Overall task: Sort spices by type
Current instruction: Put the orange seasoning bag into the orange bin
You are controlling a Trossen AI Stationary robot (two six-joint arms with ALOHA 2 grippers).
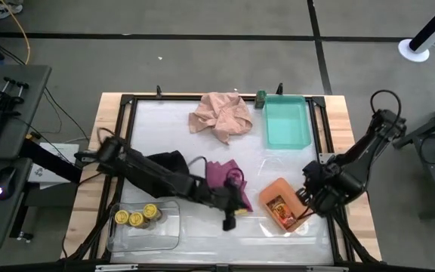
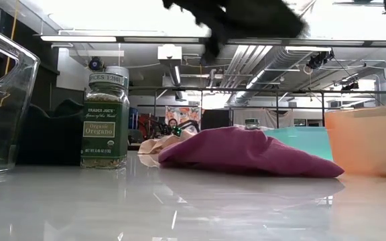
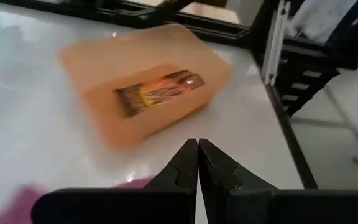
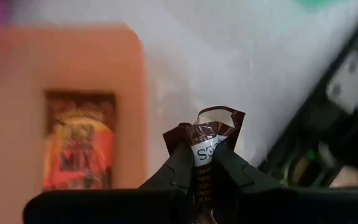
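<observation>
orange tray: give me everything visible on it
The orange tray is a shallow rounded-rectangle bin, plastic by the look, sitting flat on the white table top near the right front, turned at an angle to the table edge. One flat brown-orange spice packet lies face up on its floor. The right pincer is at the tray's right edge, shut on a second packet; whether that touches the rim is unclear. The magenta cloth lies apart, to its left.
</observation>
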